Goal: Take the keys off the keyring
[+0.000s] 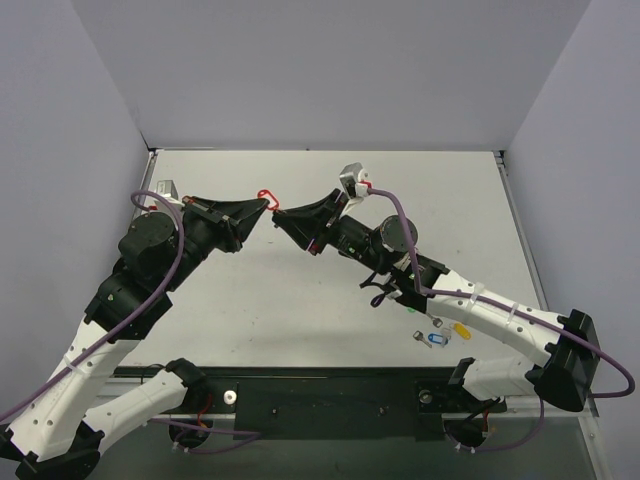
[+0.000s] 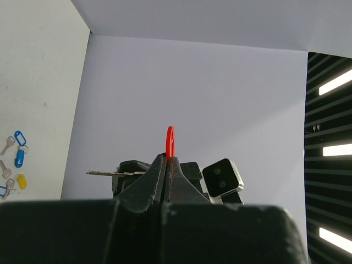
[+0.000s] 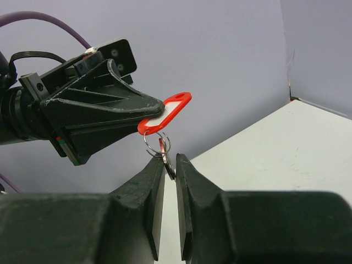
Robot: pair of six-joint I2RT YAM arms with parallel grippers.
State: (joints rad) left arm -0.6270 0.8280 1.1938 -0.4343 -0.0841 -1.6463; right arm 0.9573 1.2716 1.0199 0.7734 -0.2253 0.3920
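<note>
Keyring (image 3: 168, 113) and key (image 3: 166, 159) held between the two grippers, above the table (image 1: 300, 300).
Left gripper (image 2: 165, 159) is clamped on the middle of the red tag, whose two ends project on either side of its fingertips. The split ring (image 3: 154, 144) hangs from the tag just beside those fingertips and carries the small key. Right gripper (image 3: 169, 162) sits directly beneath the tag, jaws narrow, with the key in the slim gap between them; whether they press the key cannot be told.
</note>
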